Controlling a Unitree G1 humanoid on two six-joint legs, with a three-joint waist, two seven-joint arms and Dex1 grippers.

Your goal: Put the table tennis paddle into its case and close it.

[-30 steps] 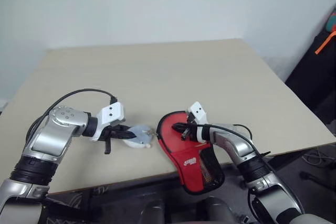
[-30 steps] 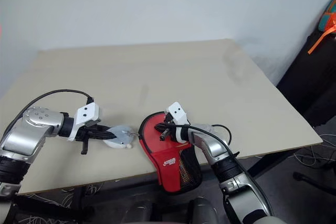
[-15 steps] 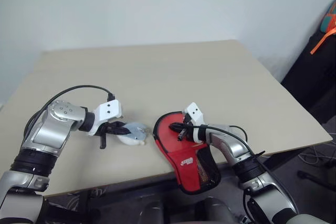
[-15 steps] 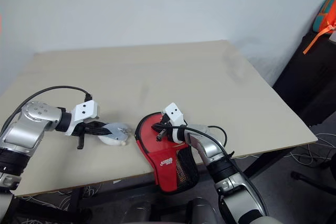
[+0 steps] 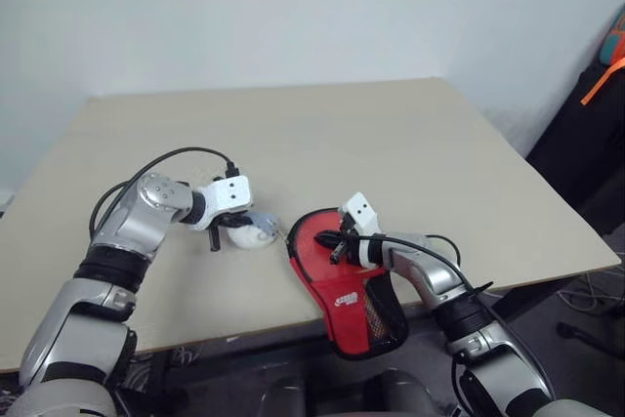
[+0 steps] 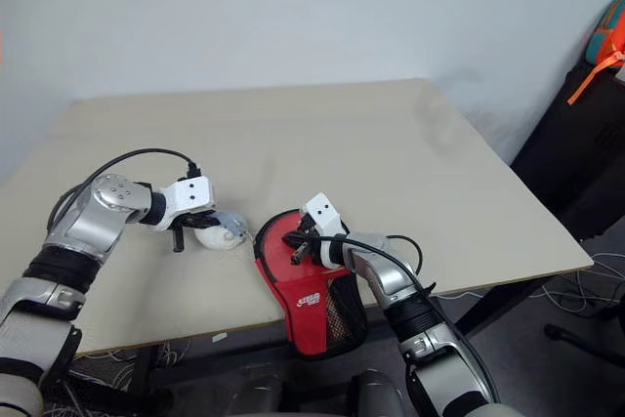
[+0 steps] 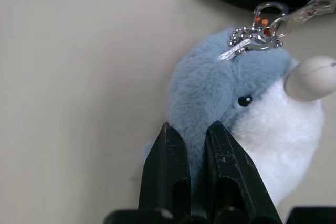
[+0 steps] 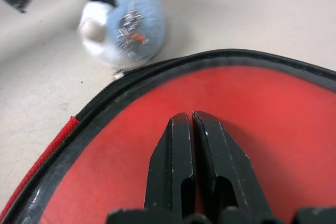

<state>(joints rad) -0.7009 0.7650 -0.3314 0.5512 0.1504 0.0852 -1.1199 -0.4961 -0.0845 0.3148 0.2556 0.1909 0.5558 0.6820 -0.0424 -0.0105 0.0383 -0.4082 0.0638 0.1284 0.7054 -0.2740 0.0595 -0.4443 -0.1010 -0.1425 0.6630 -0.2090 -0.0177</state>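
- Your left gripper [image 7: 190, 145] pinches the plush charm [image 7: 236, 98], which is clipped to the zipper pull just past its fingertips.
- Your right gripper [image 8: 190, 124] has its fingers pressed together, resting on the case [image 5: 337, 275], paddle seemingly inside.
- Pull too hard and the plush may slip free, or the case may slide under the right fingers.

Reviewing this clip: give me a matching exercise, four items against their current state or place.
Items:
1. left gripper
2. right gripper
3. case
4. plush toy

States:
A. hangs partly over the table edge
B. shut, fingers pressing on the red face
C. clipped to the zipper by a metal clasp
D. shut on blue fur

Pairs: 1-D, 2-B, 3-A, 4-C
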